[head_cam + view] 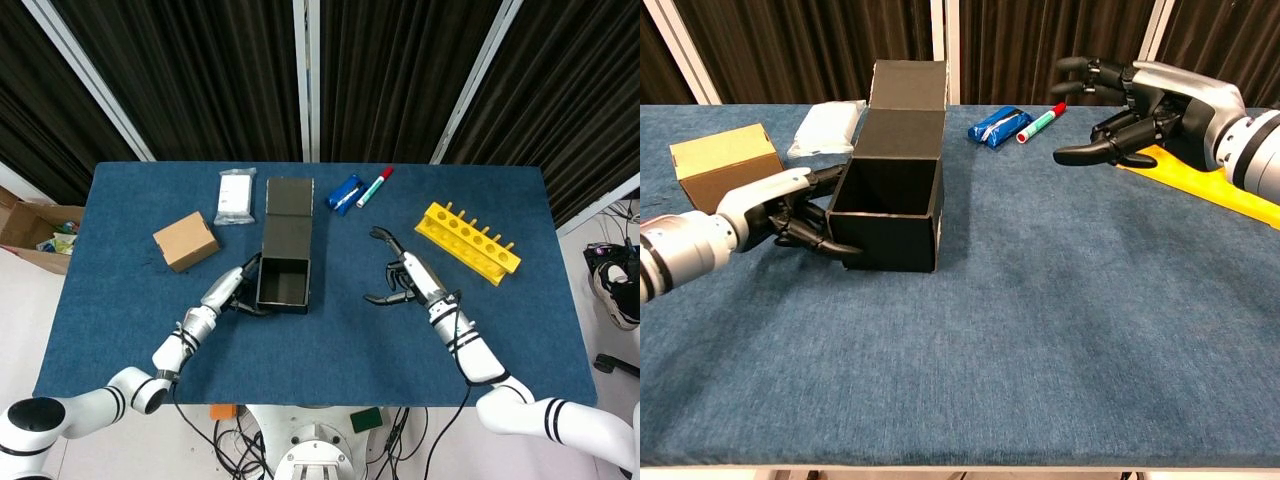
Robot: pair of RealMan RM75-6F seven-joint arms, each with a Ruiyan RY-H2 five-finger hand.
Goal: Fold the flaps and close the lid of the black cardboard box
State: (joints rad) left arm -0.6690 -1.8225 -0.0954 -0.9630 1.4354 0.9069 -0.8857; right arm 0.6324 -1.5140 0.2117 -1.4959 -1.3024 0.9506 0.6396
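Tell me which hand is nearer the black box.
Left. The left hand is against the black box's side; the right hand hovers open well off, near the yellow rack.

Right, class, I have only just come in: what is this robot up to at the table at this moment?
The robot is working on the black cardboard box, which stands open with its lid up at the back. The left hand is against the box's left side, fingers at its wall. The right hand hovers open, well away from the box, near the yellow rack. No flap looks folded yet.
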